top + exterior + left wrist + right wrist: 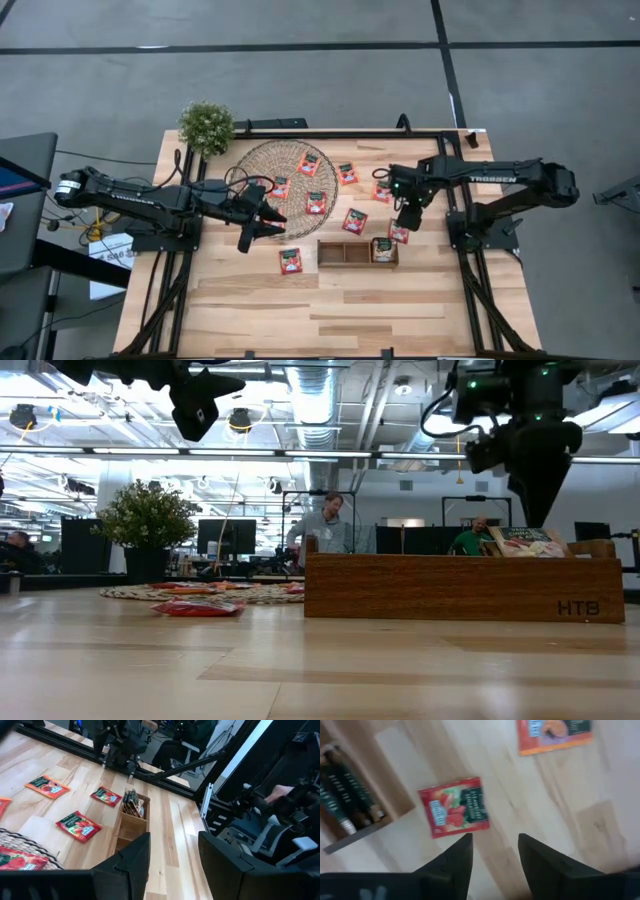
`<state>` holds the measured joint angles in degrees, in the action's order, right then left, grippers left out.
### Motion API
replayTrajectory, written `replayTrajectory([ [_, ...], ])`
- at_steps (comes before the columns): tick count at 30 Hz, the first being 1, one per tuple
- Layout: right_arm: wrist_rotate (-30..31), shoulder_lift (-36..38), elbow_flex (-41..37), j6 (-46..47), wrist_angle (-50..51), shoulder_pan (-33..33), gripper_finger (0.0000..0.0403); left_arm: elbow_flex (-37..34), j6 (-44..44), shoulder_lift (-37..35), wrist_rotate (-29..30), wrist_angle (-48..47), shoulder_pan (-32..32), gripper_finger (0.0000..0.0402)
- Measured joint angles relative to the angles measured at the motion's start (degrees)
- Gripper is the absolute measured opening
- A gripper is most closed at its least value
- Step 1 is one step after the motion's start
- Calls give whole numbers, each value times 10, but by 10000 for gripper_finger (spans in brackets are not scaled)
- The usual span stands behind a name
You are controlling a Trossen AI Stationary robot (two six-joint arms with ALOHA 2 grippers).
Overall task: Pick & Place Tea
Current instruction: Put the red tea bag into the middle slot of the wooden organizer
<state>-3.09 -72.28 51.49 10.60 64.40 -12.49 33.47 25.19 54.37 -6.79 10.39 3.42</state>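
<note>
The high view looks straight down on the whole bench (330, 310). The low view sits at bench height, close behind the wooden tray (460, 588), facing the room. The left wrist view looks across the bench at that tray (131, 822); the right wrist view hangs close above its end (357, 800)

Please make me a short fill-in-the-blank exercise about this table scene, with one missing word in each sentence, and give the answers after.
1. The wooden tray has sachets standing only in its ____ end compartment, seen from above.
2. The potted plant stands at the table's far ____ corner in the high view.
3. Below the right gripper, a red tea sachet lies flat on the ____.
4. Several red sachets lie on the round woven ____.

Answers: right; left; table; mat
</note>
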Motion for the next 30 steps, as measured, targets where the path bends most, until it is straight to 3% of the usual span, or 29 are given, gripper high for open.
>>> replayTrajectory([
  [7,-30,-1,-40,-3,-69,-7,155,0,5,0,0,0,0,158],
  [16,-27,-1,-89,44,-109,-6,149,0,14,0,2,0,0,158],
  [30,5,-2,-126,84,-147,52,139,0,26,0,17,0,0,158],
])
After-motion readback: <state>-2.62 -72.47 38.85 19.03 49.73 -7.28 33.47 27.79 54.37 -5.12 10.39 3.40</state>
